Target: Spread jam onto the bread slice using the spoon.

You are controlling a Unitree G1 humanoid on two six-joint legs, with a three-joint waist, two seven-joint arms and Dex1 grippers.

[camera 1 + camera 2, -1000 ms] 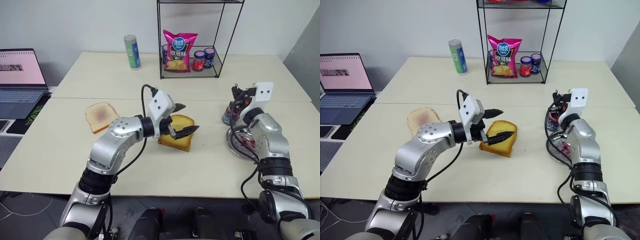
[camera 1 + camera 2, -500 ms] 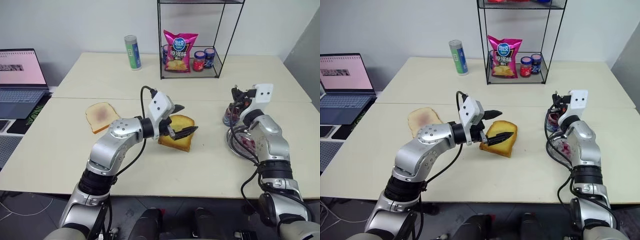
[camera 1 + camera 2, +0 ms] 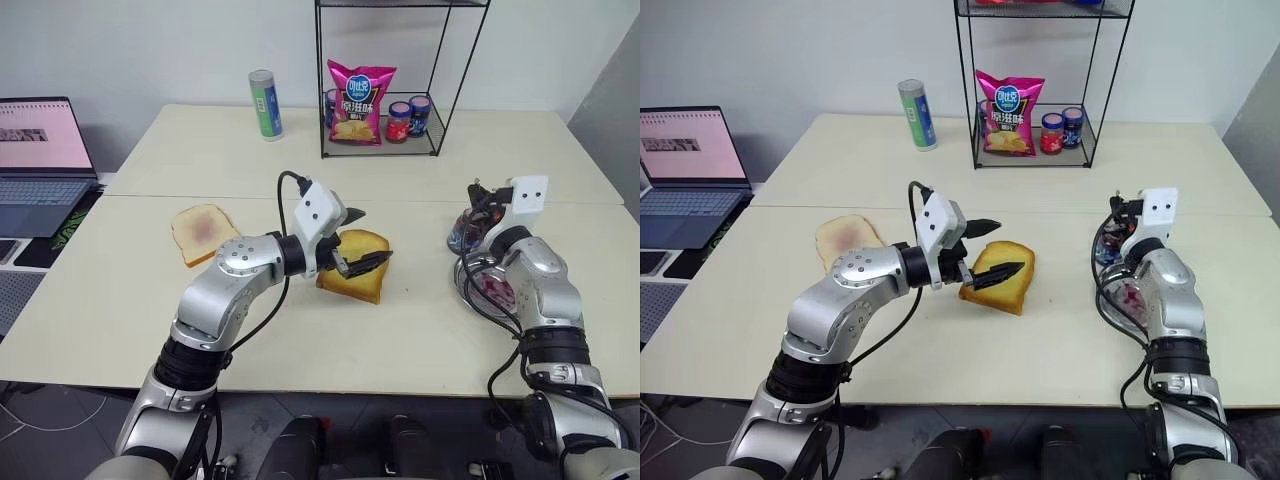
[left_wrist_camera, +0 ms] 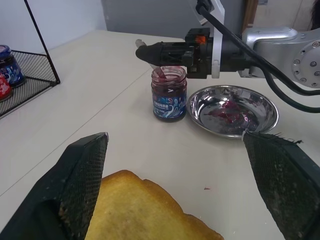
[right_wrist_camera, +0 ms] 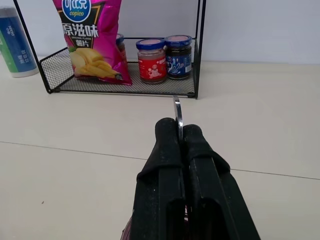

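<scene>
You have the bread slice (image 3: 354,263) lying flat on the worktop (image 3: 120,290), golden face up, with no spread on the part you can see. Your left end effector (image 3: 359,240) hovers level over it with its 2 black fingers (image 4: 80,175) spread wide, 1 on either side of the slice's near edge and not closing on it.

The spoon (image 5: 177,117) is pinched in your right end effector (image 4: 142,51), whose fingers are clenched together on the thin handle; a short silver stub sticks out past the tips, and the bowl end is hidden. That end effector sits directly above the open jam jar (image 4: 169,93), off to the right of the bread and well apart from it. The jam (image 4: 227,109) shows as a dark red smear in the round steel dish (image 4: 234,102), which stands just beside the jar, and the jar's inside is coated dark red too.

Further out, a paler toast slice (image 3: 202,232) with a pinkish centre lies to the left of your left arm. At the back a black wire rack (image 3: 390,85) holds a pink snack bag (image 3: 359,102) and at least 3 lidded jars (image 5: 164,56); a cylindrical can (image 3: 264,104) stands to its left. A laptop (image 3: 40,160) sits open at the far left.
</scene>
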